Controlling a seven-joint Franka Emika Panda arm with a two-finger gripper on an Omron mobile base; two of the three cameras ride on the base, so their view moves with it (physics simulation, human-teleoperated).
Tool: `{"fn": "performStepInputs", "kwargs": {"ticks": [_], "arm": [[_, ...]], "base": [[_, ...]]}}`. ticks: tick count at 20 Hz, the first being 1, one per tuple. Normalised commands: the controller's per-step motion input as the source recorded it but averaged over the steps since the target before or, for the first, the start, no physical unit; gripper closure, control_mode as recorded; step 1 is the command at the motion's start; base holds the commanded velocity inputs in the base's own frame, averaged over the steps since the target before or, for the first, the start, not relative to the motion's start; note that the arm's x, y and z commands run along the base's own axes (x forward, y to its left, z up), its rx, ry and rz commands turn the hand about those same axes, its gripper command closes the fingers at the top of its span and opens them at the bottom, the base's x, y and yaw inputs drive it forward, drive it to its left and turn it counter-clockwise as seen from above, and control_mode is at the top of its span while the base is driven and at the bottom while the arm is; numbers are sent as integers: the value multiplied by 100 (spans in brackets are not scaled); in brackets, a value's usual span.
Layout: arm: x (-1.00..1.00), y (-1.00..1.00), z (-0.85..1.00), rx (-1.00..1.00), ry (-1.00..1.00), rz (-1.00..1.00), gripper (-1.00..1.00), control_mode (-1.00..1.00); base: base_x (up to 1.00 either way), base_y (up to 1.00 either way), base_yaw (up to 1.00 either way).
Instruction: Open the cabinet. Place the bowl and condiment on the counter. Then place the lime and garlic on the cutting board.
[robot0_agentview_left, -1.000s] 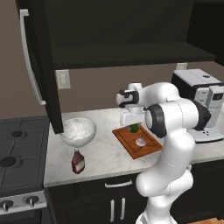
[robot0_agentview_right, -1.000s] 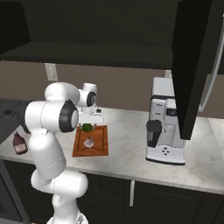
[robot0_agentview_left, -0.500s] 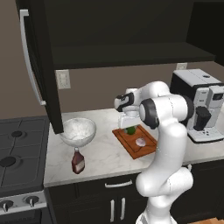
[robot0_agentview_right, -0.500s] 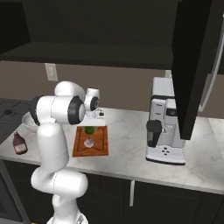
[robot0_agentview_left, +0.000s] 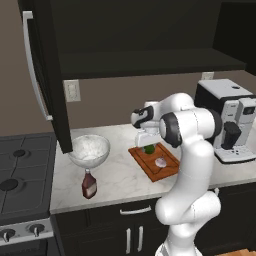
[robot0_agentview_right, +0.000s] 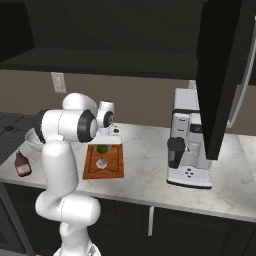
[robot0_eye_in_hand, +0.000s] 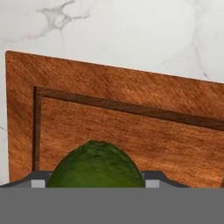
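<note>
While the garlic (robot0_agentview_left: 160, 162) lies on the near part of the cutting board (robot0_agentview_left: 168, 170), my hand (robot0_agentview_left: 148, 143) grips the lime (robot0_agentview_left: 149, 149) over its far end; bowl (robot0_agentview_left: 89, 149) and condiment (robot0_agentview_left: 89, 184) stand left on the bench (robot0_agentview_left: 120, 175).

Taupe-brown back wall (robot0_agentview_left: 115, 97) behind the worktop, carrying a pale outlet plate (robot0_agentview_left: 72, 90) at left and a second outlet (robot0_agentview_left: 207, 76) partly hidden above the coffee machine (robot0_agentview_left: 227, 120). White and black espresso-style coffee machine at the right, with dark spout and silver drip tray. Black gas stove (robot0_agentview_left: 20, 187) at far left, two burners visible, round knobs (robot0_agentview_left: 20, 233) along a silver front strip. Low black base cabinets (robot0_agentview_left: 125, 232) below, with short silver handles (robot0_agentview_left: 134, 210). Even, soft lighting, dim under the upper shelf, faint shadows on the wall.
</note>
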Motion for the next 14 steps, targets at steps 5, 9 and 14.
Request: {"fn": "performStepInputs", "kwargs": {"ticks": [5,9,14], "arm": [[-4,-12,-21,0,-8,-5,100,-100],[-12,-19,-14,0,-10,-7,100,-100],[-21,-31,-14,0,-10,-9,100,-100]], "base": [[0,0,0],[0,0,0],[0,0,0]]}}
